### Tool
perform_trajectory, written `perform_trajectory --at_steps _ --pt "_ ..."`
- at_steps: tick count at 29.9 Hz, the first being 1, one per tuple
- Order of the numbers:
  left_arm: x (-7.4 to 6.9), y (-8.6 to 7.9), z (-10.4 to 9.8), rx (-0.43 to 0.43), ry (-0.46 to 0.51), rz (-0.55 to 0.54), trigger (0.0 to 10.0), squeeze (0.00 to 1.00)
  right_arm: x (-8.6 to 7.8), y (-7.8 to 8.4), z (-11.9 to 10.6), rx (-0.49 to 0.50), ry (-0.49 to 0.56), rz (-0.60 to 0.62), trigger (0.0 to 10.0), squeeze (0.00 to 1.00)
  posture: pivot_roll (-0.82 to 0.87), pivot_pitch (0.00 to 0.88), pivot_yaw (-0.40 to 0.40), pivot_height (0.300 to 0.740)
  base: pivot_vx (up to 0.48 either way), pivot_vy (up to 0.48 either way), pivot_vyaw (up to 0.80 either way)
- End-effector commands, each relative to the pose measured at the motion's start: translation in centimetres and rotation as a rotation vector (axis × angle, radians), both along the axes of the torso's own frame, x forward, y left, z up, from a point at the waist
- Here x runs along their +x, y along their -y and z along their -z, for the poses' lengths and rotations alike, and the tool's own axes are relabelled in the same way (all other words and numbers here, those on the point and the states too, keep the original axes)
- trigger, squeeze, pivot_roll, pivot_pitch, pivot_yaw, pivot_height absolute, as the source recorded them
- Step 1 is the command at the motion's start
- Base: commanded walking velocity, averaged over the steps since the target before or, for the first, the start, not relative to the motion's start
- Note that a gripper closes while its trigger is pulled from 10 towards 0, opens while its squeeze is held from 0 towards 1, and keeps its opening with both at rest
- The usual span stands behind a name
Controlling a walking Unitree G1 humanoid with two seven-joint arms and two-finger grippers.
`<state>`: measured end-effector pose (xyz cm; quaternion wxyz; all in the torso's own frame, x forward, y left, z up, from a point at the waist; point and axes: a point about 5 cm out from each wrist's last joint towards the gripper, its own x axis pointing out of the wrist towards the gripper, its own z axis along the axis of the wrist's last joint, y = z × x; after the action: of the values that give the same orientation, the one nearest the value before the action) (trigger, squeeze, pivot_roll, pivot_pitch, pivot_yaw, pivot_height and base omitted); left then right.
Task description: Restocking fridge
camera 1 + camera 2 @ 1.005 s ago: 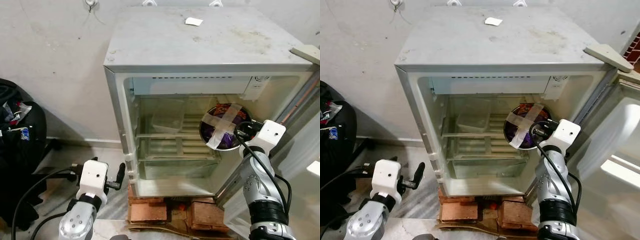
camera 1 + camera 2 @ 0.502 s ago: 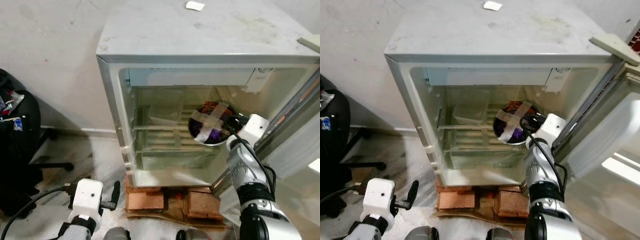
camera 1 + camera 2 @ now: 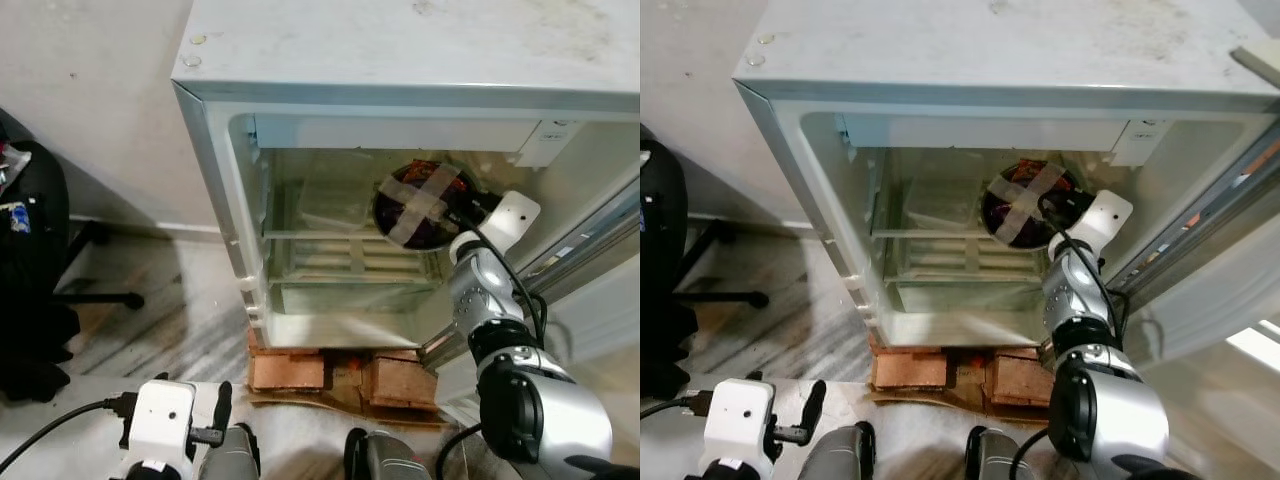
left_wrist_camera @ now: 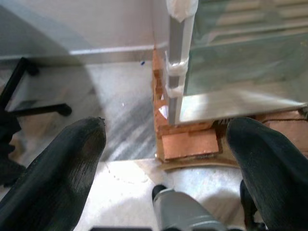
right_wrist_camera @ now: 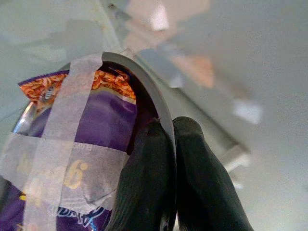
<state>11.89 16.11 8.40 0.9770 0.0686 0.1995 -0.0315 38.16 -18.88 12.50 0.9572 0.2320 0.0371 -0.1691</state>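
A small white fridge (image 3: 400, 60) stands open in front of me. My right gripper (image 3: 468, 208) is shut on the rim of a steel bowl (image 3: 420, 205) and holds it tilted inside the fridge, above the right end of the wire shelf (image 3: 340, 245). The bowl holds a purple snack packet (image 5: 96, 125) under crossed strips of tape. In the right wrist view both fingers (image 5: 154, 159) pinch the bowl's rim (image 5: 144, 82). My left gripper (image 4: 166, 130) hangs open and low outside the fridge, near its bottom left corner.
A clear container (image 3: 325, 200) sits on the left of the shelf, with a crisper drawer (image 3: 345, 295) below. Bricks (image 3: 290, 372) prop up the fridge. The open door (image 3: 610, 250) is on the right. A black chair and bags (image 3: 30, 250) stand at the left.
The camera has shifted closer and looks down more steeply. The right gripper has carried the bowl deeper into the fridge. The left arm now sits lower in the picture.
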Motion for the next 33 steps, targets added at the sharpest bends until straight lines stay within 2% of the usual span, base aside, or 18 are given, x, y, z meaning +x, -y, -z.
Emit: perform_trajectory --at_steps 1,4,9,10,12,17,21,25,30,33 --pt "-0.6 0.1 -0.1 0.004 -0.022 -0.002 10.0 0.0 -0.3 -0.8 1.2 0.062 -0.052 0.003 10.0 0.0 0.33 0.325 -0.053 0.74 0.0 0.0 0.0" --pt "-0.7 0.0 -0.1 0.005 -0.028 -0.005 10.0 0.0 0.6 -1.6 -0.2 0.125 -0.017 0.0 10.0 0.0 0.34 0.326 -0.053 0.74 0.0 0.0 0.0" --pt "-0.7 0.0 -0.2 0.01 -0.031 -0.016 10.0 0.0 1.2 -2.0 -1.5 0.167 0.026 0.004 10.0 0.0 0.35 0.333 -0.061 0.74 0.0 0.0 0.0" --pt "-0.7 0.0 -0.2 0.012 -0.036 -0.027 10.0 0.0 1.4 -2.0 -2.0 0.181 0.041 0.01 10.0 1.0 0.36 0.336 -0.066 0.74 0.0 0.0 0.0" --pt "-1.0 0.2 0.0 0.002 -0.049 -0.045 10.0 0.0 2.0 -2.4 -3.8 0.181 0.096 0.004 10.0 1.0 0.35 0.333 -0.077 0.74 0.0 0.0 0.0" --pt "-1.0 0.5 0.2 -0.003 -0.053 -0.046 10.0 0.0 2.4 -2.7 -4.7 0.174 0.112 0.0 10.0 1.0 0.35 0.331 -0.082 0.74 0.0 0.0 0.0" --pt "-0.4 0.5 0.2 0.001 -0.045 -0.056 10.0 0.0 2.5 -2.0 -5.4 0.133 0.133 0.011 10.0 1.0 0.35 0.321 -0.086 0.74 0.0 0.0 0.0" --pt "-0.1 0.4 0.2 0.005 -0.043 -0.063 10.0 0.0 2.5 -1.7 -5.6 0.13 0.144 0.012 10.0 1.0 0.34 0.312 -0.086 0.74 0.0 0.0 0.0" --pt "0.6 0.3 0.3 0.016 -0.032 -0.071 10.0 0.0 2.5 -1.6 -5.7 -0.012 0.147 -0.038 10.0 1.0 0.33 0.297 -0.089 0.74 0.0 0.0 0.0" --pt "1.4 0.4 0.2 0.016 -0.012 -0.069 10.0 0.0 2.3 -1.7 -4.8 -0.009 0.143 -0.079 10.0 1.0 0.32 0.279 -0.094 0.74 0.0 0.0 0.0"
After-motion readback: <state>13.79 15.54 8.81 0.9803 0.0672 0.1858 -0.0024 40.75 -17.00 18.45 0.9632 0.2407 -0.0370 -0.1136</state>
